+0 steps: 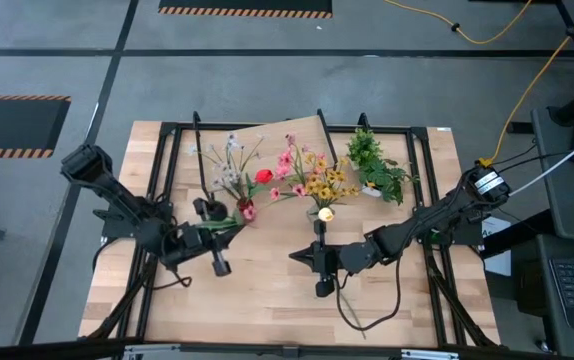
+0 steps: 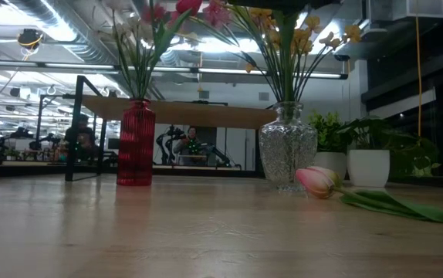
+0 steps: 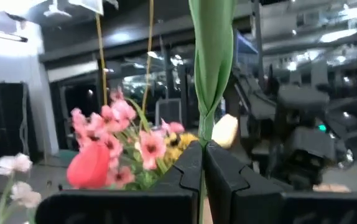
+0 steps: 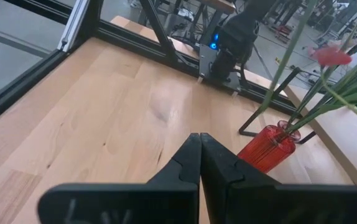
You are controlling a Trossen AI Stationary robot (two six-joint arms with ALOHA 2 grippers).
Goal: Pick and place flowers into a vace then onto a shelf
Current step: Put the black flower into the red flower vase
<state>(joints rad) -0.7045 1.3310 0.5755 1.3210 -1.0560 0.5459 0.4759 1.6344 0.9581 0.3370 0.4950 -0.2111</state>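
Two vases stand near mid-table: a red vase [image 2: 136, 143] and a clear glass vase [image 2: 287, 147], both already filled with flowers [image 1: 312, 178], in front of the raised shelf [image 2: 179, 113]. Left gripper [image 3: 202, 163], toward nine o'clock on the table, has its fingers pinched together on the green stem [image 3: 211, 56] of a pink tulip [image 2: 316, 181] held up above the tabletop [image 2: 206, 232]. Right gripper [image 4: 200, 163], near five o'clock of the glass vase, is closed with nothing between its fingers. Judged handling: the stem is light, thin and bendy, so the head droops. A hold low on the bare stem, not on leaf or bloom, should steer it best.
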